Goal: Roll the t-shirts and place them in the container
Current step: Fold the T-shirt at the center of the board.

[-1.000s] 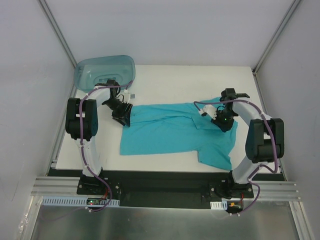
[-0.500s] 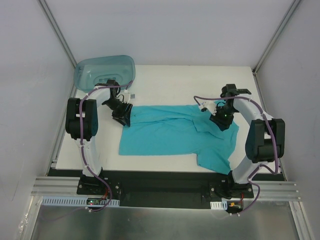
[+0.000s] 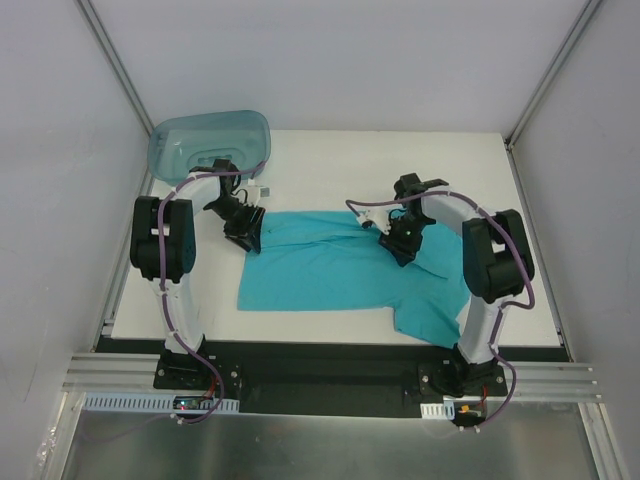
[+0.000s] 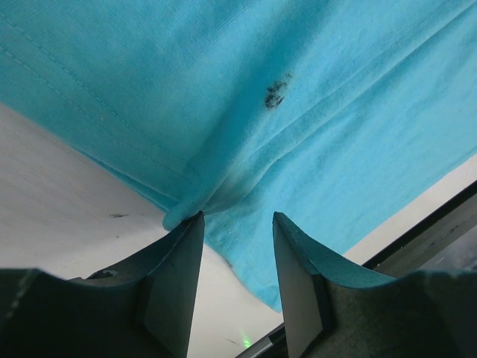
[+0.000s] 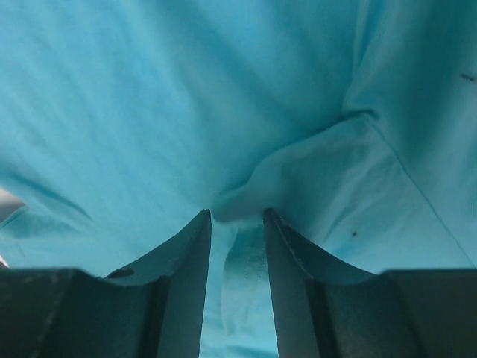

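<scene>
Both arms' fingers [image 4: 237, 287] [image 5: 237, 287] pinch folds of the flat teal t-shirt [image 3: 330, 270].

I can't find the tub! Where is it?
In the top view, the tub sits at the table's far left corner, just behind the left arm, apart from the t-shirt.

The t-shirt [image 4: 313, 112] ran past the top and right edges of the left wrist view; in the right wrist view it [image 5: 186, 112] filled nearly everything, its outline cut off all round; from above, the left gripper [image 3: 245, 230] hid the shirt's far left corner and the right gripper [image 3: 400, 240] hid the fabric beneath it; a small dark mark [image 4: 276, 93] was too blurred to identify.
</scene>
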Motion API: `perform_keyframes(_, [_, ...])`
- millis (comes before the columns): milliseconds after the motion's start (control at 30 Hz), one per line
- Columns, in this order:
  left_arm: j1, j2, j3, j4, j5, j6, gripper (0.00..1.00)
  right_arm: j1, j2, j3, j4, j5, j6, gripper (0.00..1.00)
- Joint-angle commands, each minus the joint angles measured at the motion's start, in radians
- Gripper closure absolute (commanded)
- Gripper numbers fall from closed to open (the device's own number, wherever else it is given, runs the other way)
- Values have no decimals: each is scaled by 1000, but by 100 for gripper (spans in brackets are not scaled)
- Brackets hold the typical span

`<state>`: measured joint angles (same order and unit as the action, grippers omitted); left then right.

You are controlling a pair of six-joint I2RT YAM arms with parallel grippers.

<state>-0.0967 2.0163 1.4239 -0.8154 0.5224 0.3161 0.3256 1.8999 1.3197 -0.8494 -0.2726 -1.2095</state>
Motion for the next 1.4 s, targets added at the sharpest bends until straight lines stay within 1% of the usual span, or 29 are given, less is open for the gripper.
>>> perform_keyframes(0, [2,-79,-20,-13,10,-15,58,13,27,62,16,-30,27,62])
perform_keyframes(133, [2,-85,-28,-10,7,-14,58,27,48,58,23,-22,15,62])
perform_keyframes(167, [2,-87,-29,-11,4,-14,58,32,51,59,24,-19,14,63])
perform_keyframes(233, [0,-88,-33,-10,2,-12,58,35,60,62,23,-22,19,68])
perform_keyframes(267, [2,-90,-34,-8,1,-12,58,35,57,64,23,-25,25,74])
perform_keyframes(367, [2,-91,-31,-8,-2,-12,58,33,27,67,12,-36,45,83])
perform_keyframes(467, [2,-88,-26,-8,-4,-12,58,36,-19,82,-22,-69,67,85])
perform_keyframes(600, [0,-83,-23,-8,-1,-12,58,49,-42,102,-94,-114,79,85])
perform_keyframes(733, [0,-76,-23,-8,1,-12,58,58,-30,93,-111,-125,80,83])
perform_keyframes(800, [0,-74,-22,-7,1,-11,58,61,-9,101,-123,-125,79,79])
perform_keyframes(833, [0,-76,-23,-7,1,-12,58,59,2,110,-135,-134,77,73])
perform_keyframes(900, [-1,-74,-22,-5,1,-9,57,59,39,134,-181,-145,82,69])
perform_keyframes(933, [-1,-74,-20,-5,1,-9,57,55,50,165,-195,-161,90,65])
perform_keyframes(1000, [0,-73,-13,-8,-5,-8,58,29,73,212,-243,-181,123,63])
perform_keyframes(1067, [2,-77,13,-8,-25,-6,57,-23,74,298,-287,-230,154,61])
perform_keyframes(1100, [3,-79,24,-8,-35,-3,58,-46,68,326,-299,-250,189,60])
perform_keyframes(1133, [6,-82,44,-10,-38,0,58,-95,65,379,-307,-287,206,60])
perform_keyframes(1200, [12,-91,61,-10,-39,-2,59,-144,59,414,-307,-304,257,60])
perform_keyframes(1267, [17,-90,85,-7,-61,-3,59,-198,57,417,-274,-266,278,61])
perform_keyframes(1300, [17,-87,93,-7,-73,-6,59,-210,56,406,-257,-208,278,61])
perform_keyframes(1367, [20,-67,112,2,-107,-20,58,-237,54,357,-194,-147,275,63])
